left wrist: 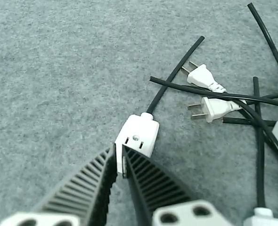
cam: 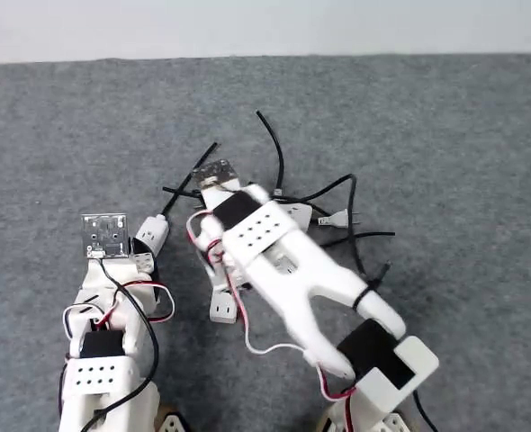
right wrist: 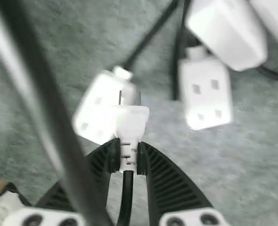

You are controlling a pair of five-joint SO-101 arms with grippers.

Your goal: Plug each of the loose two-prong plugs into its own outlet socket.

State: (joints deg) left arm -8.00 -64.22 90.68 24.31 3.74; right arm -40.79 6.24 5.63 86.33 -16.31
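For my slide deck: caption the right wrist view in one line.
Right gripper clamps a white two-prong plug, prongs near a white outlet socket.

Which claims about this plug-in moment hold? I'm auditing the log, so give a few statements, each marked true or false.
1. The right gripper grips a plug by its body. True.
2. That plug's prongs are seated in a socket. False: they show bare before the nearby socket.
3. The left gripper is open and empty. False: it is shut on the edge of an outlet socket.
4. A loose plug lies on the carpet. True.
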